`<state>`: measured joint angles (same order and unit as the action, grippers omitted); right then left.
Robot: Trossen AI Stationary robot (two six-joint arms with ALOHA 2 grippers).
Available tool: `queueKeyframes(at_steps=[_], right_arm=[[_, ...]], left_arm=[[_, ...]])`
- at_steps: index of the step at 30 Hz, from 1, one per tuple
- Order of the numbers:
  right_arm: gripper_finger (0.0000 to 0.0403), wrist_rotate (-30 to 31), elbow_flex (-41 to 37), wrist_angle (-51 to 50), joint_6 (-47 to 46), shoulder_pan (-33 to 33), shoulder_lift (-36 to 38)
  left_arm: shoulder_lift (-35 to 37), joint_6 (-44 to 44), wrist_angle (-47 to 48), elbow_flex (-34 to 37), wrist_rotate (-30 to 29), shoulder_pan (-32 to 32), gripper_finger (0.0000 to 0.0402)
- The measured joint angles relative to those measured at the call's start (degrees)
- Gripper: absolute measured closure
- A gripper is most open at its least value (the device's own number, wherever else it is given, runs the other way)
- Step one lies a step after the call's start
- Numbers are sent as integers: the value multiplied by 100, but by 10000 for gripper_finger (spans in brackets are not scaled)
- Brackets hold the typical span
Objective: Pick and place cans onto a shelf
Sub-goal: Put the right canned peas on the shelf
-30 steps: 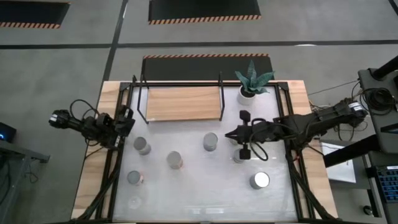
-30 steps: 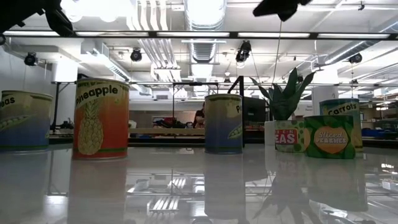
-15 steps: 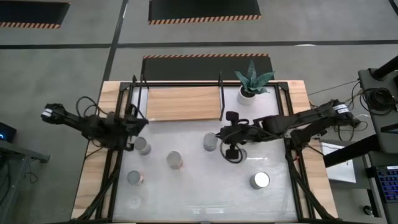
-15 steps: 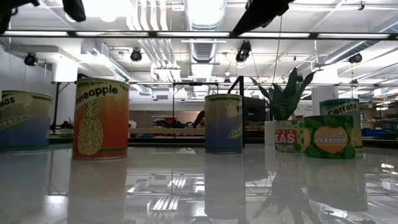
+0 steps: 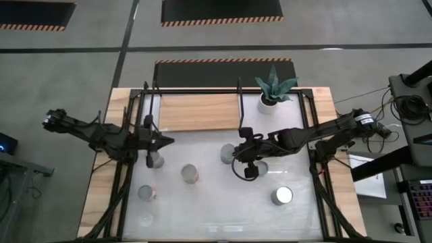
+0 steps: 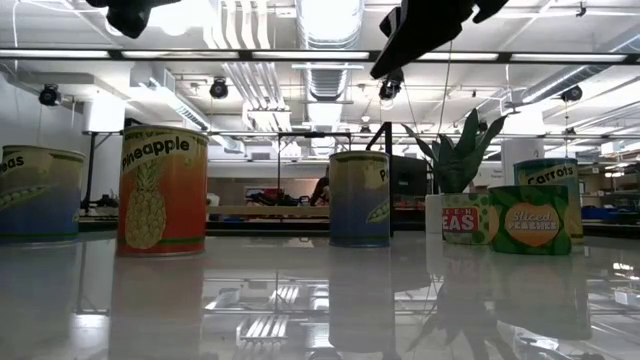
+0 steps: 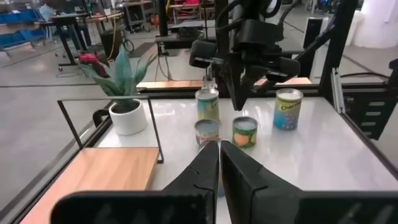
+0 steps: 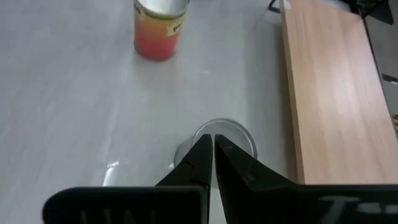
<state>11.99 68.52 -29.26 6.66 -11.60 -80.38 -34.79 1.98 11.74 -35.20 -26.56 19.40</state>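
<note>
1. The left claw (image 5: 164,141) hangs just above and beside a can (image 5: 155,159) near the shelf's left front corner. In its wrist view the fingers (image 7: 205,168) lie pressed together, so it is closed and holding nothing.
2. The right claw (image 5: 234,152) hovers over the middle can (image 5: 228,153). Its fingers (image 8: 200,163) are also closed tight, their tips right over that can's shiny top (image 8: 224,138), gripping nothing.
3. The shelf (image 5: 199,112) sits at the far side of the surface (image 5: 223,196), its wooden board bare. A black frame post (image 5: 240,101) stands at its right edge.
4. Just right of the shelf is a potted plant (image 5: 271,91), close to the far right corner.
5. Other cans stand apart on the surface: one orange-labelled (image 5: 190,173) between the two claws, one near the left rail (image 5: 146,193), one at the near right (image 5: 283,196).
6. Open white surface lies between the middle cans and the shelf's front edge.
</note>
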Motion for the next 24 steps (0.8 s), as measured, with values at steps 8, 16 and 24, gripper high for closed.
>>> queueKeyframes(at_steps=[8,16,24], right_arm=[[394,19,43,525,346,31,-87],[394,1060,40,592,127,46,-87],[350,1014,22,518,-425,39,-129]], left_arm=[[-3,5,-21,8,-206,0,402],[-23,5,-23,-2,-205,0,402],[-32,6,-75,-2,-204,0,402]])
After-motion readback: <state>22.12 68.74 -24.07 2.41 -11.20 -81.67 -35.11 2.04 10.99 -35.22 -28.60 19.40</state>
